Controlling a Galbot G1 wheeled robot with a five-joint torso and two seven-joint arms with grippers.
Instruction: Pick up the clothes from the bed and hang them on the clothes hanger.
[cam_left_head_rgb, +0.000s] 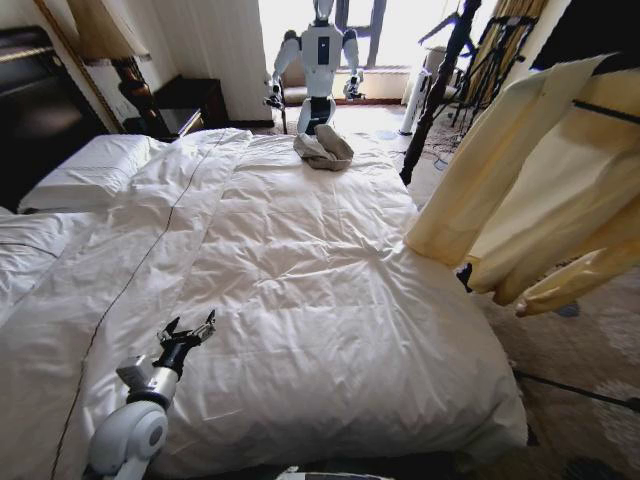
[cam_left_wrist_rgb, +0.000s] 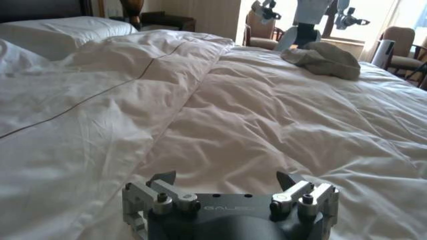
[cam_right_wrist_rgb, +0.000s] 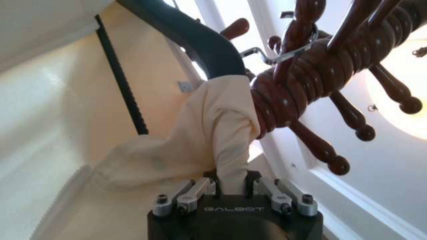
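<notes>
One bed (cam_left_head_rgb: 300, 260) takes up most of the head view, its white duvet rumpled, with a white pillow (cam_left_head_rgb: 85, 170) at its far left corner. One cream-yellow top (cam_left_head_rgb: 540, 190) hangs in the air off the right side of the bed, well above the carpet, its sleeves drooping. A thin black bar of the hanger (cam_left_head_rgb: 605, 112) crosses its upper part. One grey-beige bundle of cloth (cam_left_head_rgb: 323, 149) lies on the far edge of the bed, and behind it stands one other white robot (cam_left_head_rgb: 318, 60). A dark turned wooden stand (cam_left_head_rgb: 435, 95) rises at the far right corner.

The left claw (cam_left_head_rgb: 190, 335) hovers low over the near left part of the duvet, fingers spread and holding nothing. The left wrist view looks along the bed past the same spread left claw (cam_left_wrist_rgb: 227, 181) to the bundle (cam_left_wrist_rgb: 323, 59) and the other robot's arms.

The right wrist view adds what the head view leaves out: the right claw (cam_right_wrist_rgb: 232, 184) is pinching a fold of the top (cam_right_wrist_rgb: 200, 145), the fabric gathered between its fingers. Next to the cloth is a dark curved bar (cam_right_wrist_rgb: 193, 37) and the red-brown turned wooden stand (cam_right_wrist_rgb: 313, 70) with several knobbed pegs, seen from below against the ceiling.
</notes>
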